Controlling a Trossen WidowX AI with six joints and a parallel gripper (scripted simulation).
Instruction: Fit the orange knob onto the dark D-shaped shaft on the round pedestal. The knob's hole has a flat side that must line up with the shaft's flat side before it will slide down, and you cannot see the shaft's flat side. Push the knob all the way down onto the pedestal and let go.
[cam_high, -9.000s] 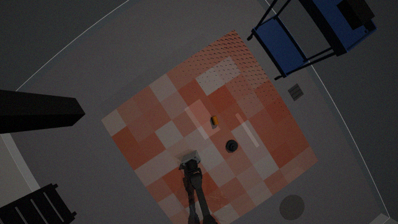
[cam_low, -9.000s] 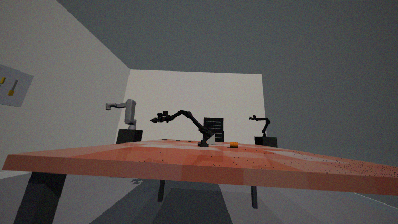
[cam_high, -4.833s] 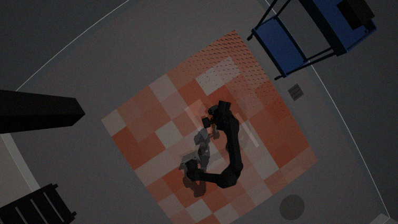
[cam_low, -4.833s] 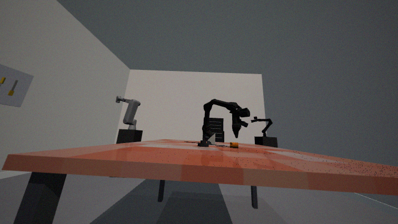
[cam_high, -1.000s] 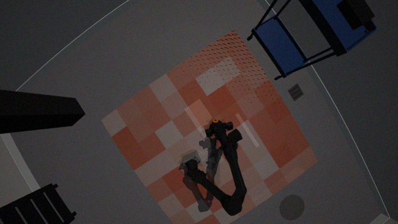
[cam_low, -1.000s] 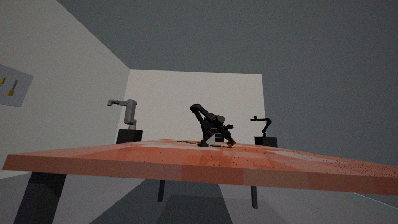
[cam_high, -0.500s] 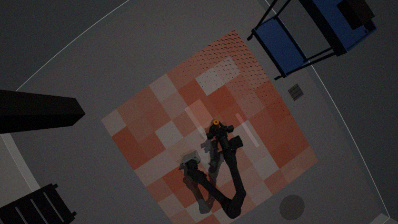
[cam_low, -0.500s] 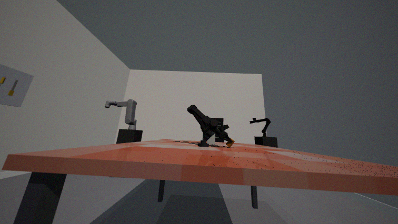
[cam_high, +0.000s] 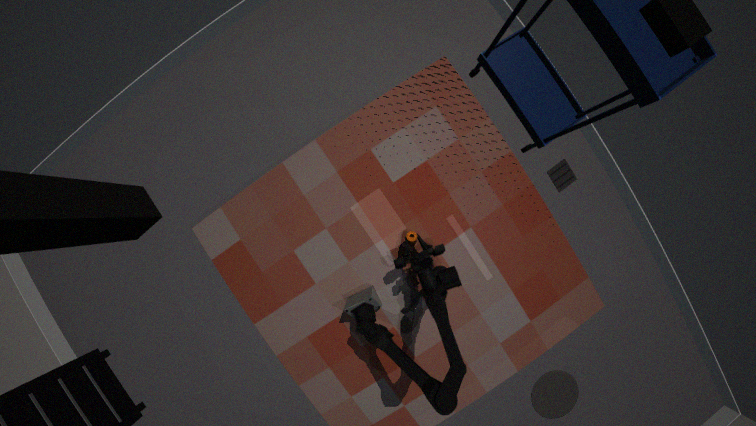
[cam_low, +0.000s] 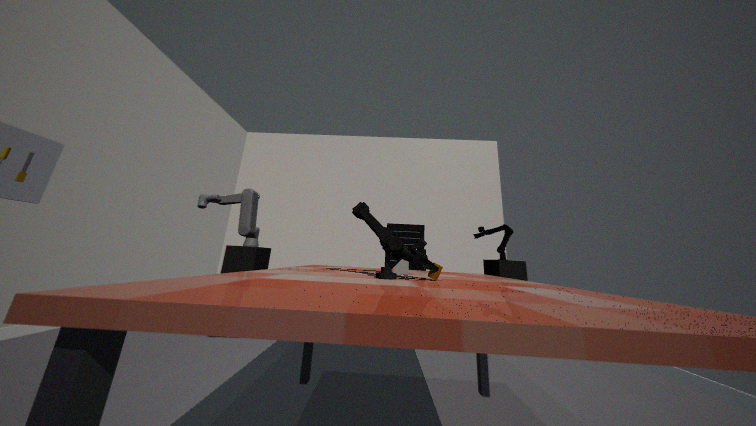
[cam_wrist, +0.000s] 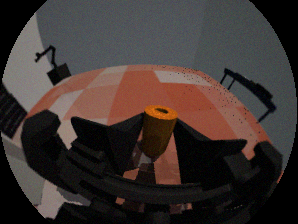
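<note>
My gripper (cam_high: 412, 242) (cam_wrist: 158, 117) is shut on the orange knob (cam_high: 411, 235) (cam_low: 434, 272) (cam_wrist: 158, 128). The knob is a short orange cylinder with a dark hole in its end. It sticks out tilted beyond the fingertips, and in the exterior view it hangs low over the table (cam_high: 264, 275) (cam_low: 370, 328). The black arm reaches out from its base near the table's middle. I cannot make out the round pedestal or the dark shaft in any view.
A pale grey box (cam_high: 363, 298) sits by the arm's base. Off the table stand a blue cart (cam_high: 529, 89), a black block (cam_high: 68, 211), a black rack (cam_high: 63, 391), a grey robot arm (cam_low: 240, 209) and a small black arm (cam_low: 497, 235).
</note>
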